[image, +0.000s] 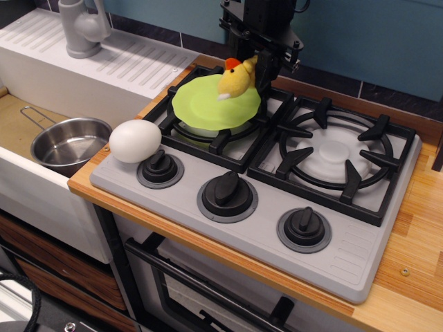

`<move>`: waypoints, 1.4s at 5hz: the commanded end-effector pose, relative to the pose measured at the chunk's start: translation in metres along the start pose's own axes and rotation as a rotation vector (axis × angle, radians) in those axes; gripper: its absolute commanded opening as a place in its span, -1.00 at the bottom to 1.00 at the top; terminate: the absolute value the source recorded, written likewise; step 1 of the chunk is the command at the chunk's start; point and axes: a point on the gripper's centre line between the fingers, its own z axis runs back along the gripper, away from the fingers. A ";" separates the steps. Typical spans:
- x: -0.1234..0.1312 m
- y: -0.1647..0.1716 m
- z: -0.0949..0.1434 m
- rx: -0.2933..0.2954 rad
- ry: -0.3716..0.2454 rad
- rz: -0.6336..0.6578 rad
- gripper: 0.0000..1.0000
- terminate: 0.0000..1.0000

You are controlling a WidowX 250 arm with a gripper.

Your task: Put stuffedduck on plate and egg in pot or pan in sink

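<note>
My gripper [250, 66] is shut on the stuffedduck [234, 78], a yellow plush bird with a red patch, and holds it just above the far right part of the lime-green plate [208, 106] on the left rear burner. The white egg [135, 141] lies on the stove's front left corner beside a knob. The steel saucepan [69, 143] sits empty in the sink [21, 128] at the left, its wire handle pointing back left.
A grey faucet [83, 28] stands on the ribbed white drainboard [131, 62]. The stove has black grates [336, 155] and three knobs [227, 194] along the front. Wooden counter [415, 242] lies to the right.
</note>
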 end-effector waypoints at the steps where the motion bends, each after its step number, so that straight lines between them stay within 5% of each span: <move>1: 0.007 0.016 0.026 0.027 -0.097 -0.005 -1.00 -1.00; 3: 0.006 0.019 0.021 0.019 -0.115 -0.027 -1.00 -1.00; 4: 0.004 0.017 0.020 0.019 -0.130 -0.049 1.00 -1.00; 7: 0.003 -0.002 0.049 0.006 -0.074 -0.030 1.00 -1.00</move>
